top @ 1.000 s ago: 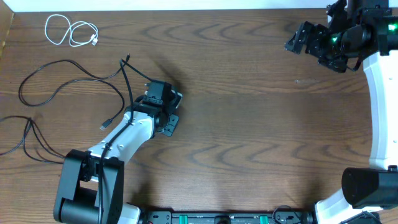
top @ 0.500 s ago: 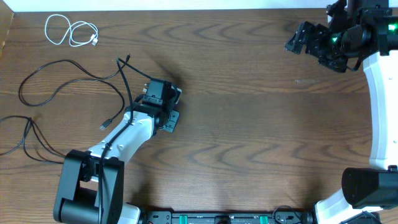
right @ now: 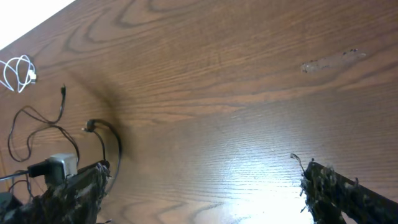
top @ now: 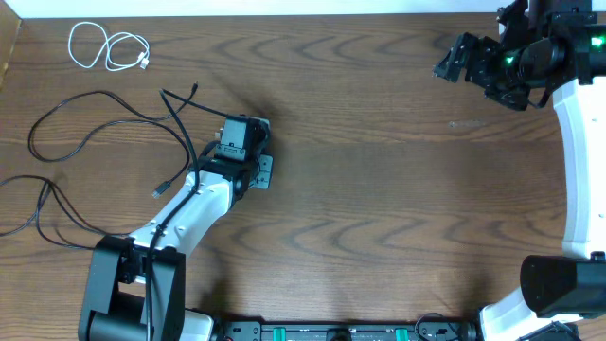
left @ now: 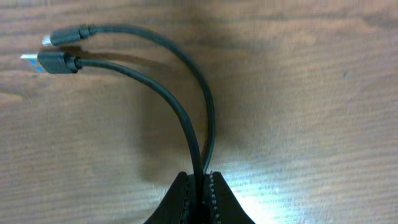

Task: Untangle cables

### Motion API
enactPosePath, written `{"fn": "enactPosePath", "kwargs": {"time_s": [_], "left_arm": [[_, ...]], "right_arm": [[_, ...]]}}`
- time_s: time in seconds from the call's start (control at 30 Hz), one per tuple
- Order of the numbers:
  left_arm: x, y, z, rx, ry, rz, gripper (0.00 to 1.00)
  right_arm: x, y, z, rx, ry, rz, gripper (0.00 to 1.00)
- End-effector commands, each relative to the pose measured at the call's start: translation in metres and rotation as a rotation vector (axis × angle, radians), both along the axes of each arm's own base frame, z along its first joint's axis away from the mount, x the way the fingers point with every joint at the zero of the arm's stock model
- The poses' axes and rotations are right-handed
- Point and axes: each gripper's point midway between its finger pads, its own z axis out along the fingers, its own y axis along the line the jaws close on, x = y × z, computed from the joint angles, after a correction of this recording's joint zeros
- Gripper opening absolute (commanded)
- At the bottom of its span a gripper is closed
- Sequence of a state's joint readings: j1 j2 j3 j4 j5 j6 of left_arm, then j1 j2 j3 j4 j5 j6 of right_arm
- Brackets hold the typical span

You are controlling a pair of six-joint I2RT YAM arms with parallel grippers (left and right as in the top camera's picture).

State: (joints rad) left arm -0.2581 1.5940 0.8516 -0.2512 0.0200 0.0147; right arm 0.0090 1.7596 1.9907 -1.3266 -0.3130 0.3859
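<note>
My left gripper (left: pixel 202 180) is shut on two black cables (left: pixel 186 106) that rise out of the jaws and curve left. They end in a USB plug (left: pixel 56 62) and a smaller plug (left: pixel 62 37). Overhead, the left gripper (top: pixel 206 159) sits left of centre, with the black cables (top: pixel 180 109) hidden beneath it. More black cable (top: pixel 80 104) loops away to the left. A short white cable (top: pixel 106 47) lies coiled at the far left corner, apart from the black ones. My right gripper (top: pixel 453 59) hangs open and empty above the far right; its fingers (right: pixel 339 190) are spread wide.
Further black cable strands (top: pixel 38 204) run off the table's left edge, and a loose plug end (top: pixel 159 189) lies beside my left arm. A pale scuff (top: pixel 464 123) marks the wood at the right. The right wrist view shows the black cables (right: pixel 102 134) and the white cable (right: pixel 15 71) far off.
My left gripper has closed fully on the two black cables and shifted slightly up the table. The cable ends have swung left with it. The right arm has not moved.
</note>
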Motion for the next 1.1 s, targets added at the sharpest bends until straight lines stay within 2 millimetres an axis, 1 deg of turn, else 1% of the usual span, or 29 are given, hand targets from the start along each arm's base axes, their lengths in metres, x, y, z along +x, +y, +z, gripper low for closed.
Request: {"fn": "enactPosePath", "kwargs": {"time_s": [0.0,0.1,0.23,0.27,0.37,0.43,0.47,0.5,0.53,0.57,0.77,0.83,0.9,0.93,1.0,1.07], "left_arm": [[0.006,-0.001,0.009,-0.022,-0.034,0.025,0.07],[0.007,-0.002,0.010,-0.040,-0.037,0.052,0.07],[0.004,-0.015,0.010,-0.108,-0.017,0.014,0.07],[0.002,-0.022,0.009,-0.142,-0.005,-0.007,0.08],[0.000,-0.023,0.008,-0.144,0.001,-0.009,0.08],[-0.002,-0.022,0.006,-0.143,0.007,-0.008,0.17],[-0.003,-0.022,0.005,-0.141,0.012,-0.008,0.32],[-0.004,-0.021,0.004,-0.140,0.014,-0.008,0.43],[-0.004,-0.021,0.003,-0.139,0.016,-0.008,0.57],[-0.004,-0.021,0.003,-0.139,0.016,-0.008,0.63],[-0.003,-0.022,0.007,-0.141,0.005,-0.011,0.63],[0.000,-0.023,0.017,-0.149,-0.022,-0.013,0.63],[0.002,-0.023,0.033,-0.159,-0.061,-0.016,0.63],[0.004,-0.023,0.044,-0.166,-0.089,-0.017,0.65],[0.004,-0.024,0.064,-0.180,-0.141,-0.021,0.73],[0.000,-0.023,0.088,-0.194,-0.197,-0.025,0.79]], "right_arm": [[-0.001,-0.001,0.005,-0.016,-0.014,-0.004,0.99],[-0.001,-0.001,0.005,-0.016,-0.013,-0.004,0.99],[0.000,-0.001,0.005,-0.016,-0.014,-0.004,0.99],[0.000,-0.001,0.005,-0.016,-0.014,-0.005,0.99],[-0.001,-0.001,0.005,-0.015,-0.014,-0.005,0.99],[-0.001,-0.001,0.005,-0.015,-0.013,-0.005,0.99],[-0.001,-0.001,0.004,-0.015,-0.012,-0.004,0.99],[-0.001,-0.001,0.004,-0.015,-0.010,-0.004,0.99],[-0.002,-0.001,0.004,-0.016,-0.008,-0.004,0.99],[-0.002,-0.001,0.004,-0.016,-0.005,-0.004,0.99],[-0.004,-0.001,0.003,-0.016,0.002,-0.004,0.99],[-0.005,-0.001,0.002,-0.016,0.007,-0.004,0.99],[-0.005,-0.001,0.002,-0.015,0.010,-0.004,0.99],[-0.006,0.000,0.002,-0.012,0.010,-0.003,0.99],[-0.006,0.000,0.002,-0.009,0.013,-0.001,0.99],[-0.008,0.004,0.003,0.010,0.016,0.009,0.99]]}}
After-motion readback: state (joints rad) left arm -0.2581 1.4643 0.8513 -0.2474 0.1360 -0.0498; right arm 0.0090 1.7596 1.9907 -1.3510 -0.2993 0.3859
